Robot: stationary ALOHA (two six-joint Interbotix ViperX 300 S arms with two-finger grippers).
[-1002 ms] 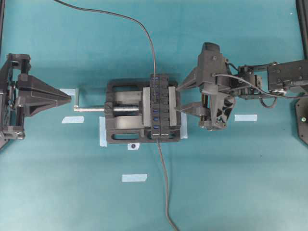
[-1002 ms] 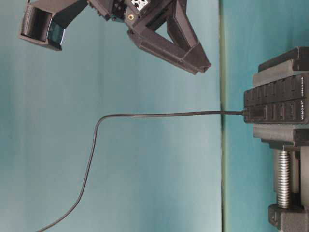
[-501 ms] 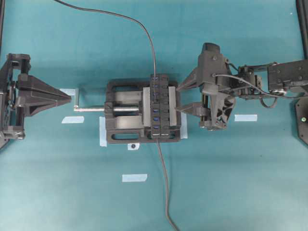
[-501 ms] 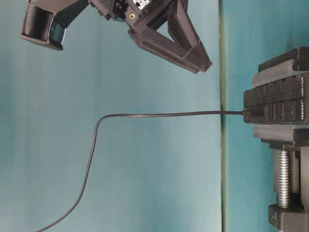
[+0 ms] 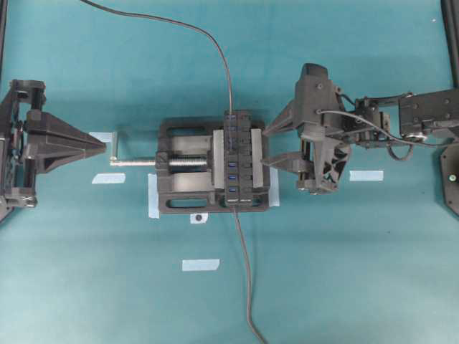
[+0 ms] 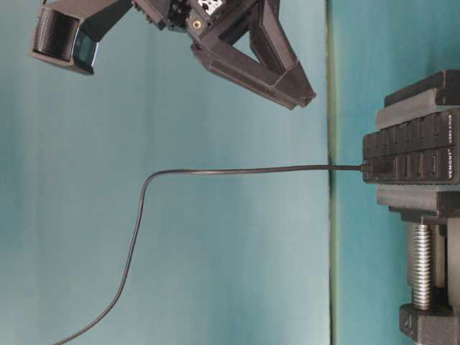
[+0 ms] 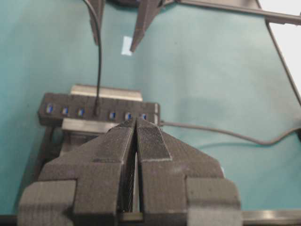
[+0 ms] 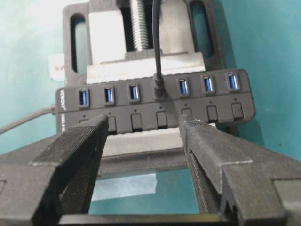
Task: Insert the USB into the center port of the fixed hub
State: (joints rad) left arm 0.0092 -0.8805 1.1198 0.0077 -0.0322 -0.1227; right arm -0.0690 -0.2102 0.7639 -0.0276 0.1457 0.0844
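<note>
The fixed hub (image 5: 242, 159) is clamped in a black vise, its blue ports in a row (image 8: 141, 106). The USB (image 8: 159, 87) sits plugged into the center port, with its thin cable (image 5: 215, 43) rising away; it shows too in the left wrist view (image 7: 96, 110) and the table-level view (image 6: 378, 169). My right gripper (image 5: 265, 148) is open just right of the hub, level with the middle ports, its fingers (image 8: 101, 129) empty and apart from the plug. My left gripper (image 5: 106, 145) is shut and empty, left of the vise handle, tips (image 7: 136, 121) pointing at the hub (image 7: 101, 110).
The vise (image 5: 183, 197) has a screw handle (image 5: 133, 163) sticking out leftward toward my left gripper. The hub's own cable (image 5: 246, 287) runs off the front edge. Tape strips (image 5: 201, 264) (image 5: 366, 175) (image 5: 107, 178) mark the teal table.
Nothing: the right gripper has not shifted. The plug, cable, hub and left gripper are unmoved.
</note>
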